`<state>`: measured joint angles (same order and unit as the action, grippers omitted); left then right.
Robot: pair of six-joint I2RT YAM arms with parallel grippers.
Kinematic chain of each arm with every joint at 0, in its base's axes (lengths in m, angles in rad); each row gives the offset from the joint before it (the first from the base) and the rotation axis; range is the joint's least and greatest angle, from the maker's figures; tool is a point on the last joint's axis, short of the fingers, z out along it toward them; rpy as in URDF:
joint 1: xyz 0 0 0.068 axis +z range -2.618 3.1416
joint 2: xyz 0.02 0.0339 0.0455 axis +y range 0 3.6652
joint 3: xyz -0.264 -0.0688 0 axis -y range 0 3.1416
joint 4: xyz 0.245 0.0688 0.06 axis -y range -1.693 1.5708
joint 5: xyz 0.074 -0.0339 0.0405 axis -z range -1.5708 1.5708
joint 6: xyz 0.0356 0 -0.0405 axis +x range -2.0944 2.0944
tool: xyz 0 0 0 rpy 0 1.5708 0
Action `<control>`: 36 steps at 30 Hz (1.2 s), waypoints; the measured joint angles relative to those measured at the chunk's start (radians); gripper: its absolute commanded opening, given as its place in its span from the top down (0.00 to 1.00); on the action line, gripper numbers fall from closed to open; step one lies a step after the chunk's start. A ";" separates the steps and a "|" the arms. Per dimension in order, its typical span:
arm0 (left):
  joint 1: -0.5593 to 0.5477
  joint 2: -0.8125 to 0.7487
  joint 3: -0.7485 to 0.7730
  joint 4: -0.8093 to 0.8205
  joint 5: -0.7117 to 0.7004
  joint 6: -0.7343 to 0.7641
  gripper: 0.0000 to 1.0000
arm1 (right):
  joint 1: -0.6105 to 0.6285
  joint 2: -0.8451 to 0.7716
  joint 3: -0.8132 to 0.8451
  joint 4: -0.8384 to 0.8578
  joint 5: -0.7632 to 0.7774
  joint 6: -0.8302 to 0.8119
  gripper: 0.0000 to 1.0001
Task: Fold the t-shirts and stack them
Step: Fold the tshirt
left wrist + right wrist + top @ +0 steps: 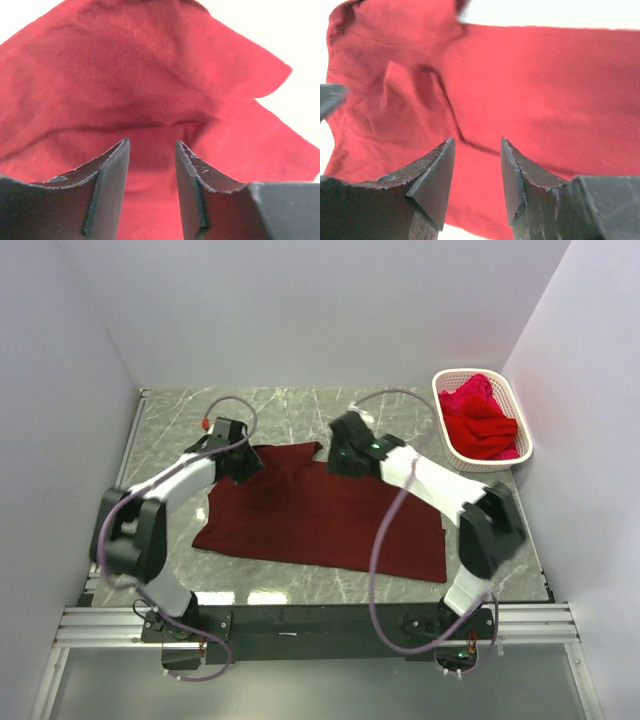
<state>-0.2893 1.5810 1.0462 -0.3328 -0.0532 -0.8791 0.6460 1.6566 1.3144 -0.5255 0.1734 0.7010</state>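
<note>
Bare table beyond the shirt, basket far right.

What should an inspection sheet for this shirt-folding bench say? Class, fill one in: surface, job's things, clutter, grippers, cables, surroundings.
surface: grey marbled table, no spills seen.
job's things: dark maroon t-shirt spread on the table; brighter red t-shirts heaped in the white basket at the far right.
clutter: nothing seen.
grippers: left gripper and right gripper at the maroon shirt's far edge, jaws apart, nothing between them.
cables: a purple cable loops from each arm; the right one hangs over the shirt.
surroundings: white walls on three sides; metal rail at the near edge.
</note>
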 measured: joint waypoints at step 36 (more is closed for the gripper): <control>-0.131 -0.128 -0.216 -0.010 0.203 0.183 0.60 | 0.159 0.493 0.321 0.033 -0.026 -0.113 0.54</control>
<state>-0.4206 1.4528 0.8303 -0.3428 0.1497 -0.6964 0.8055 2.1494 1.6352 -0.4923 0.1478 0.5880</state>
